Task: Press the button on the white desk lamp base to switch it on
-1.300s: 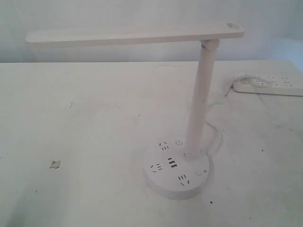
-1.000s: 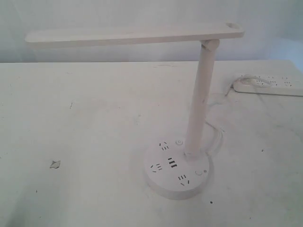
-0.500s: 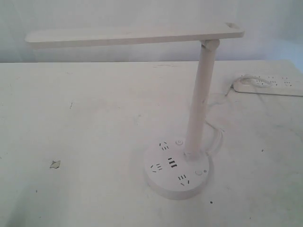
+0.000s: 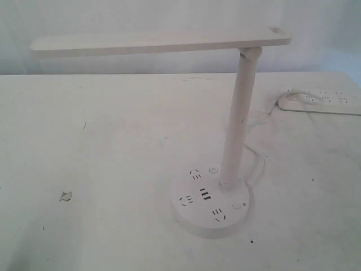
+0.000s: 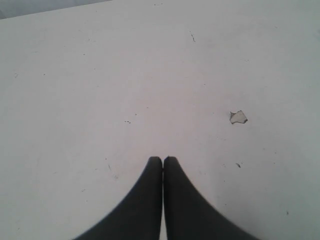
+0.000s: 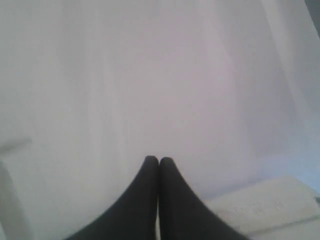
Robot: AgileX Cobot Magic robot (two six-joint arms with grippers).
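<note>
The white desk lamp (image 4: 239,113) stands on the white table in the exterior view, its long flat bar head (image 4: 158,43) reaching left from a slim tilted pole. Its round lamp base (image 4: 212,203) shows three dark socket groups, central USB slots and two small round buttons, one (image 4: 213,169) at the back and one (image 4: 237,205) at the right. Neither arm shows in the exterior view. My left gripper (image 5: 163,159) is shut with nothing in it, over bare table. My right gripper (image 6: 159,159) is shut and holds nothing, facing a pale blurred surface.
A long white power strip (image 4: 320,102) lies at the back right, its cord curling towards the lamp. A small chipped mark (image 4: 65,196) sits on the table (image 4: 113,141) at the left; the same chipped mark (image 5: 238,117) shows in the left wrist view.
</note>
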